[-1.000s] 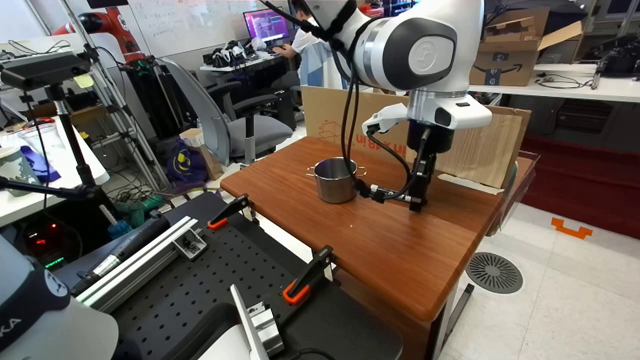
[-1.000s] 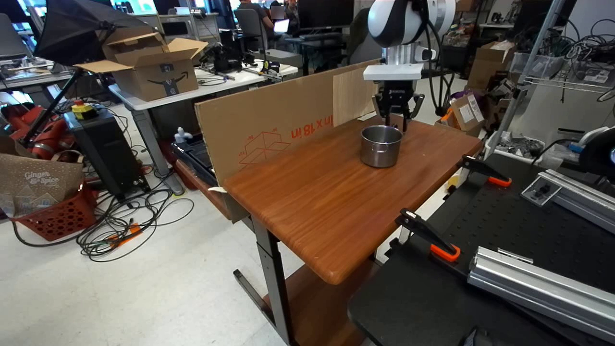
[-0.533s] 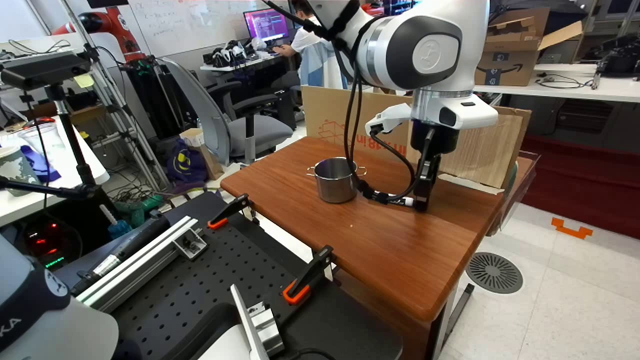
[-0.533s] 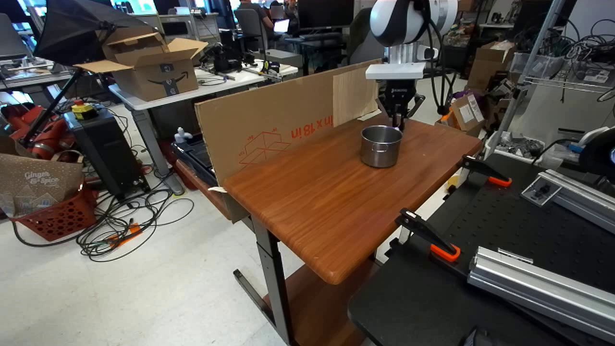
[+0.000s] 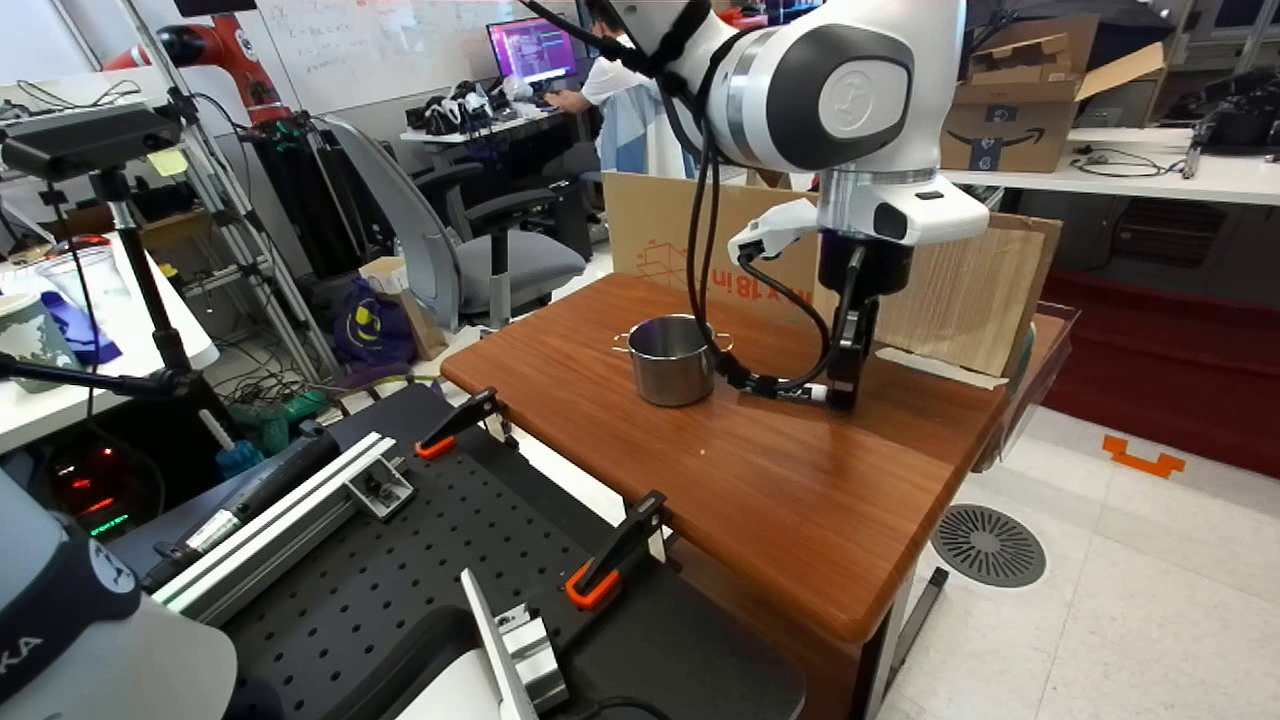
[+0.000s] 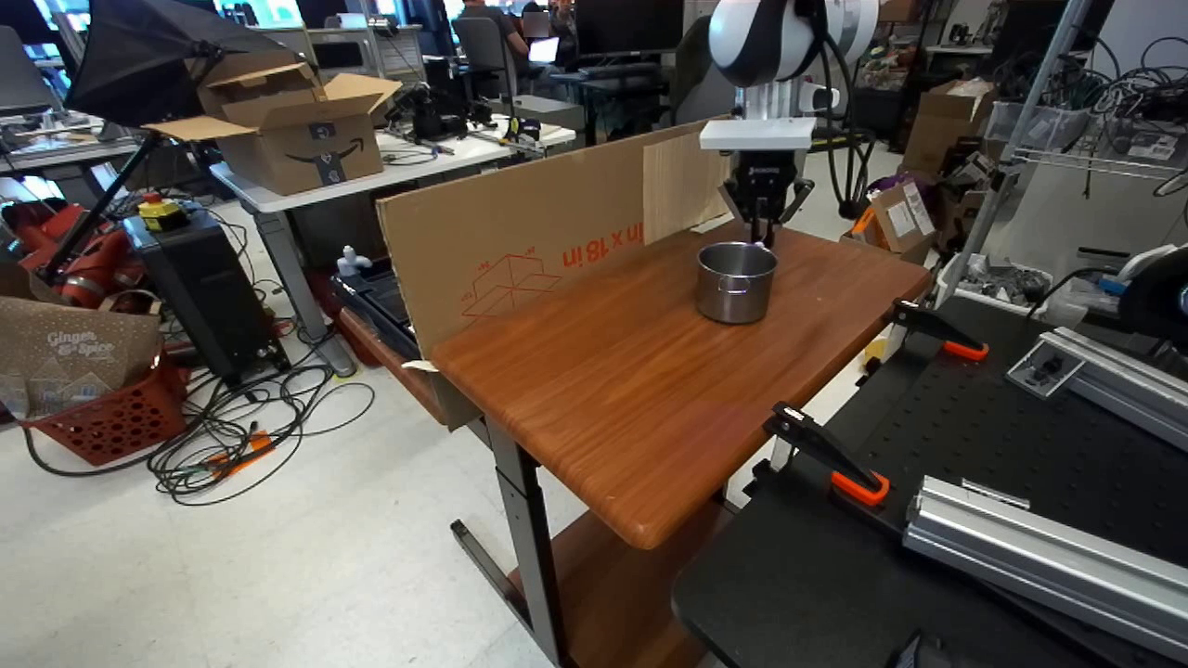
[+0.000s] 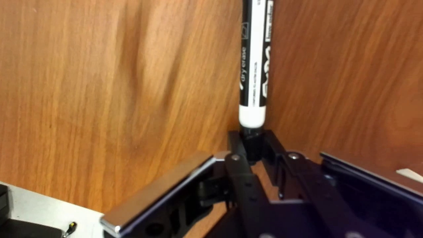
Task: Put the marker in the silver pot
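A black two-fingered gripper (image 7: pixel 251 136) pinches one black end of a slim black dry-erase marker (image 7: pixel 254 59) with a white band and white label, its fingers (image 7: pixel 236 142) pressed on either side, as we see in the wrist view. In an exterior view we find the marker outside and near a small, round, shiny grey metal pot (image 5: pixel 672 372), pointing toward it, partly behind black cables (image 5: pixel 738 376); whether it touches the wood, we cannot tell. The pot stands upright on a reddish-brown wooden worktop (image 5: pixel 780 490), in from every edge. A brown cardboard panel (image 6: pixel 557 218) with red printing lines the back edge; by the opposite edge we count two black-and-orange clamps (image 5: pixel 618 552) on a black perforated platform (image 5: pixel 430 580).
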You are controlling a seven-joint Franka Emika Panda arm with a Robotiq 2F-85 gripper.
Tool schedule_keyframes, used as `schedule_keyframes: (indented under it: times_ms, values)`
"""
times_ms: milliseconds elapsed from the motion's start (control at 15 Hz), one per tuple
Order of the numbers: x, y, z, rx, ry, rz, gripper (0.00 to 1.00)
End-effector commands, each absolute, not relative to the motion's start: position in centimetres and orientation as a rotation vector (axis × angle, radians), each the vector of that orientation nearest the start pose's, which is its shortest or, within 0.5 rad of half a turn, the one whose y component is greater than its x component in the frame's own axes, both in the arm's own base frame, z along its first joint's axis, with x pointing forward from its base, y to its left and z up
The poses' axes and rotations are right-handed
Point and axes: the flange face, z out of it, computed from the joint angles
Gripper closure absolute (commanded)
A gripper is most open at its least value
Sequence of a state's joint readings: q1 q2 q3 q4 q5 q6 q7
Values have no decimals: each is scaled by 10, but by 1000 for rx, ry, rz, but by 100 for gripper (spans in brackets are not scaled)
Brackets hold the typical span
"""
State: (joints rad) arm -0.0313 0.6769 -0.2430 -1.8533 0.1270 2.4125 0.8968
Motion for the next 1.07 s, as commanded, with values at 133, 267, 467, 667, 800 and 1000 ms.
schedule_keyframes:
  times_ms: [133, 267, 467, 667, 800, 1000]
  values:
    - [613, -149, 194, -2713, 1835, -91, 95]
    - [617, -143, 214, -2747, 1839, -164, 95]
    - [617, -123, 240, -2822, 1835, -260, 95]
    - [614, -97, 257, -2897, 1821, -369, 95]
    - [611, -78, 268, -2949, 1811, -454, 95]
    - [605, -53, 276, -3015, 1786, -559, 95]
